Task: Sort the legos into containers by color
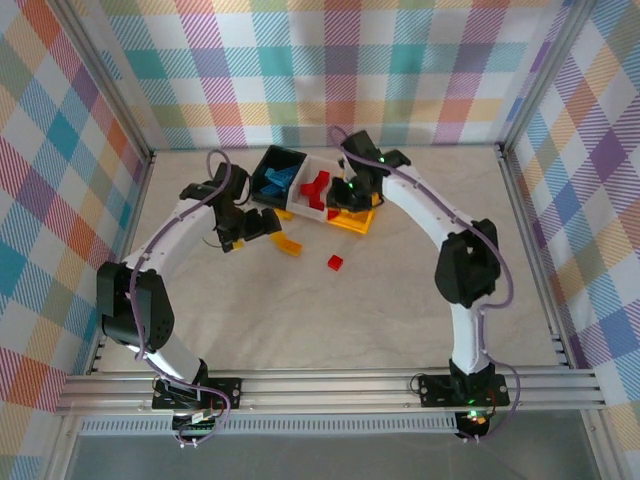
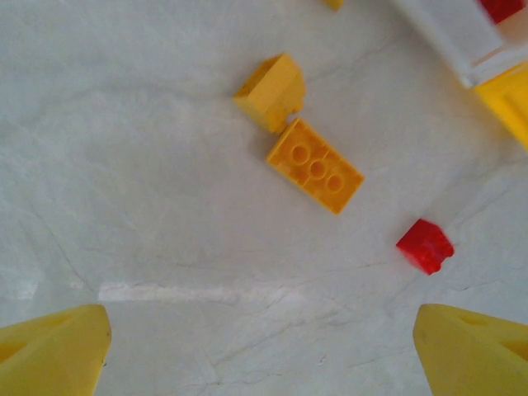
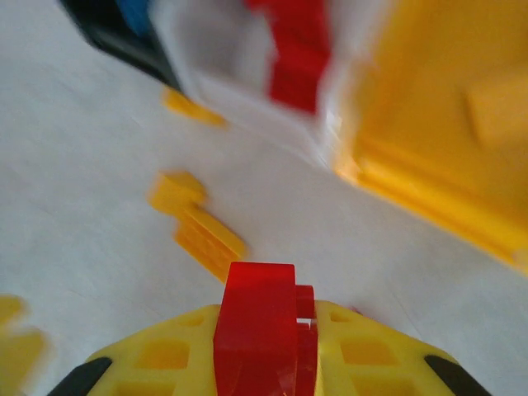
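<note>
Red lego (image 3: 256, 330) near white bin (image 3: 206, 58) rim

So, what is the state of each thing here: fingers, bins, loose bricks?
Left fingers: open, empty.
Right fingers: shut on a red brick.
Black bin: holds blue bricks.
White bin: holds red bricks.
Yellow bin: contents too blurred to tell.
Yellow bricks: loose on the table.
Small red brick: loose on the table.

Cream tabletop (image 1: 380, 310), wrinkled; plaid walls (image 1: 400, 60) on 3 sides; alu rails (image 1: 330, 390) at near edge.
</note>
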Available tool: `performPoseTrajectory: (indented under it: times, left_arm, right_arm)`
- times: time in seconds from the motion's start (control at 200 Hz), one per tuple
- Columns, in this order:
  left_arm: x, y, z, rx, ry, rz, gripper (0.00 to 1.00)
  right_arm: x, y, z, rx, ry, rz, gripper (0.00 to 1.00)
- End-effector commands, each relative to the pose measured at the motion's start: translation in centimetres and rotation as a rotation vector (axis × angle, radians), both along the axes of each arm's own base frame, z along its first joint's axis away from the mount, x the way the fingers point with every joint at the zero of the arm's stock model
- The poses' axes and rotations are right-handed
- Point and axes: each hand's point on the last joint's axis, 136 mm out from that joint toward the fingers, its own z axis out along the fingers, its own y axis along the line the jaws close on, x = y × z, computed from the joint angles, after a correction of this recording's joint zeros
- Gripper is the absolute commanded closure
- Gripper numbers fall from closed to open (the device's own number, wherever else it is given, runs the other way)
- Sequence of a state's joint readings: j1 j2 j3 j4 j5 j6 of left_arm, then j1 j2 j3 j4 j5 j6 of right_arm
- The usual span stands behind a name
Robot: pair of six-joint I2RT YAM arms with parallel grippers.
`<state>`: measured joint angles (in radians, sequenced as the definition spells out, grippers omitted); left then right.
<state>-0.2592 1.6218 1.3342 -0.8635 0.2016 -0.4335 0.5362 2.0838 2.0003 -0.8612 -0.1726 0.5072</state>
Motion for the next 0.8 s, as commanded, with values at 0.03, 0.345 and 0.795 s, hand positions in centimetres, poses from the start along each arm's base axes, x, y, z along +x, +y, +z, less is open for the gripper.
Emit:
performPoseTrajectory:
  times: [0.03,0.345,0.795]
  left_arm:
    - [-2.2,0.2,-1.2,-0.013,0.084,-0.005,0.05]
    - [-3.9,0.5,-1.3,-0.013,0.127,0.002,0.05]
    - [-2.7,-0.4,-2.1,-0.037,0.097,0.012,0.05]
  right_arm:
    - [4.0,2.7,-1.1,0.047,-0.027,0.039,0.79]
    - [10.6,4.3,-3.3,0.139,-0.089,-0.034,0.67]
    - [5.8,2.6,1.9,0.117,-0.092,0.08,0.46]
